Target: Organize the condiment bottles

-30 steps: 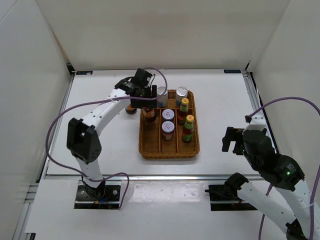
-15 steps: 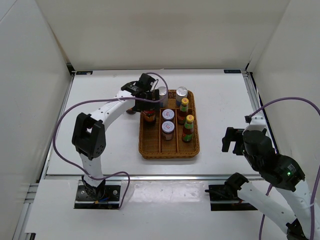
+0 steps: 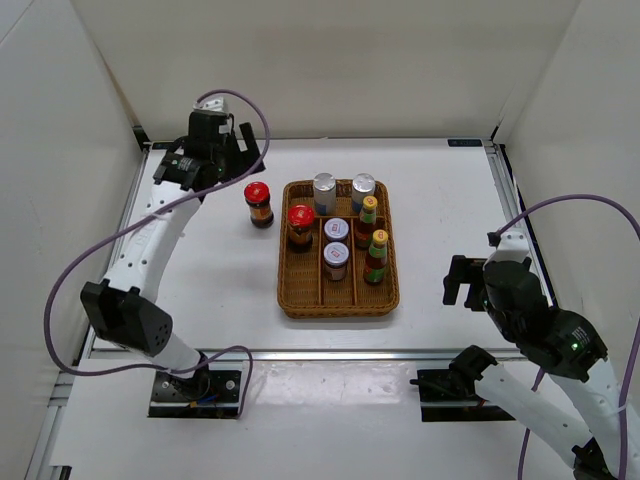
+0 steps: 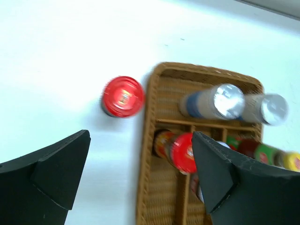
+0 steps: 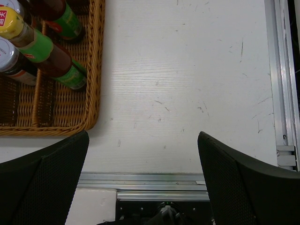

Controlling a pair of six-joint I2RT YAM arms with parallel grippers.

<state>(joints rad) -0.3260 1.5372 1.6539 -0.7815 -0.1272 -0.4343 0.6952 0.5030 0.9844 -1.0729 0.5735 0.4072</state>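
K: Left gripper [image 4: 140, 140] sits in the upper left of the overhead frame, jaws spread wide, nothing between them. Right gripper [image 5: 143, 140] likewise spread and empty, over the table [image 5: 187, 70] right of the tray [image 3: 300, 290].

M: Step in hand?

K: My read: fetch the stray. One red-lidded jar [image 3: 258, 203] stands upright on the table just left of the tray, not touching it. Left arm is nearest. Come straight down, centre the jaws on the body below the lid, close square, and lift clear of the rim before moving across.

M: Drop point?

K: Probably the left column, in the free space below the second red-lidded jar [image 3: 300, 226] in the overhead frame. The risk is bumping that one or catching the wicker wall. Lower it vertically and let go only once it's seated.

M: Tray contents?

K: Biggest first:
- Two white bottles [image 3: 324, 190] with silver caps, side by side in the top row.
- Two sauce bottles [image 3: 378, 255] with yellow caps, in the right column.
- The second red-lidded jar, at the top of the left column.
- Two silver-lidded jars [image 3: 336, 232], short, one above the other in the middle column.

All look upright. Seven in, one out.
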